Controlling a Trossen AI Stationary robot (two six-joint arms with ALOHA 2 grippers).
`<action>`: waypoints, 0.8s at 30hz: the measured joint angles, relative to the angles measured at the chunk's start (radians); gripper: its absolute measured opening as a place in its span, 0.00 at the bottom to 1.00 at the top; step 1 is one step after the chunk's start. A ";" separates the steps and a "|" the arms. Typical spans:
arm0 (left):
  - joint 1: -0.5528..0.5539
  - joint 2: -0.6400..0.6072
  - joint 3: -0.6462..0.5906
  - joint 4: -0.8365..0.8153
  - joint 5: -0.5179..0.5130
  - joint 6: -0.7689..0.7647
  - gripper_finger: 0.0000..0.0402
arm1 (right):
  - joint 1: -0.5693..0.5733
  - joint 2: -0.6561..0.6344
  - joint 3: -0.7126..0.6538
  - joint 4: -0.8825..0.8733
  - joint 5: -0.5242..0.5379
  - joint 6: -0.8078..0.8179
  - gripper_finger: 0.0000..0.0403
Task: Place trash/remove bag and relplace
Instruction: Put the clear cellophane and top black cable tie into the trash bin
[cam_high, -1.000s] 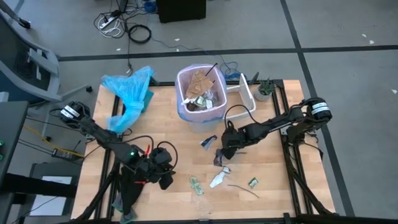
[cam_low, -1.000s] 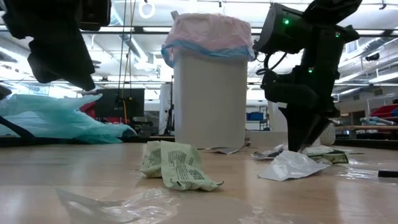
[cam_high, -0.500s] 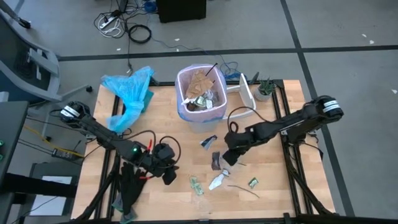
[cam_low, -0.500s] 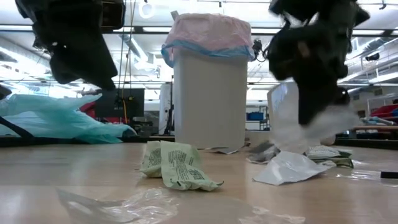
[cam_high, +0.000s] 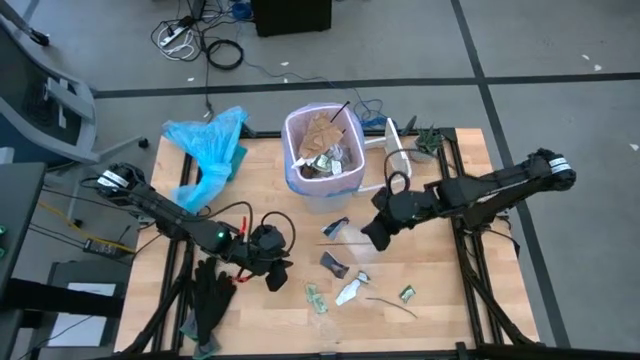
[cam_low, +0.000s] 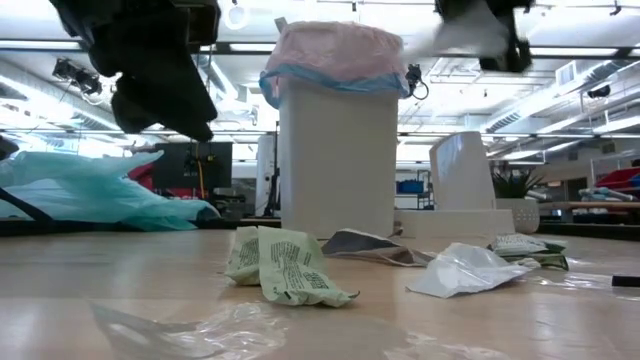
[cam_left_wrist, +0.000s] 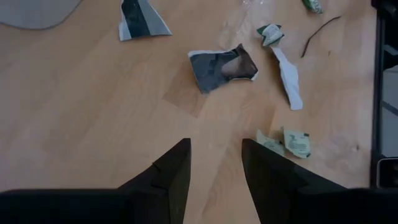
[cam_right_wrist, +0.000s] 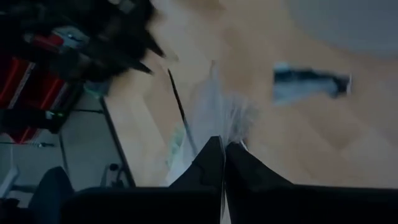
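Nearest the low camera: a crumpled clear film (cam_low: 190, 330) flat on the counter (cam_high: 440, 300), then a folded green printed wrapper (cam_low: 275, 265) and a white plastic scrap (cam_low: 465, 268). All featherweight, limp and slick; likely to slide or flutter rather than resist, so best pinched at a raised fold or crumpled edge, not on a flat face.

Mid-counter: a dark torn wrapper (cam_high: 333, 264), another dark scrap (cam_high: 335, 228), a small green packet (cam_high: 407, 294) and a thin black utensil (cam_high: 392, 306) — stiff but skinny, lying flush, awkward to get under.

Left end effector (cam_high: 272, 272) low over the near-left counter, fingers parted to a moderate gap, holding nothing, with the dark wrapper ahead of it in its wrist view.

Right end effector (cam_high: 378, 232) raised off the counter right of centre, fingers pressed together on a wisp of clear film (cam_right_wrist: 217, 118); probably only a corner gripped, so a slip looks possible.

Farther back: white bin (cam_low: 338, 160) lined with the pale pink bag (cam_high: 296, 130), already holding brown paper (cam_high: 322, 130) and wrappers. Bag thin and stretchy, best gathered at the rim or blue drawstring (cam_low: 330, 80). Light-blue bag (cam_high: 210, 150) at the far-left edge.

Hard to make out: held film blurred in the right wrist view; right end effector cut off at the top of the low view; bin's depth of fill hidden.
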 joint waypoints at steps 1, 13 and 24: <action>0.011 0.000 0.000 -0.003 0.013 0.017 0.38 | -0.008 0.008 0.043 -0.025 0.004 -0.020 0.00; 0.145 0.000 0.000 -0.056 0.157 0.196 0.38 | -0.240 0.179 0.599 -0.167 0.065 -0.311 0.00; 0.223 0.000 0.000 -0.056 0.212 0.300 0.38 | -0.515 0.399 0.828 -0.350 0.065 -0.474 0.00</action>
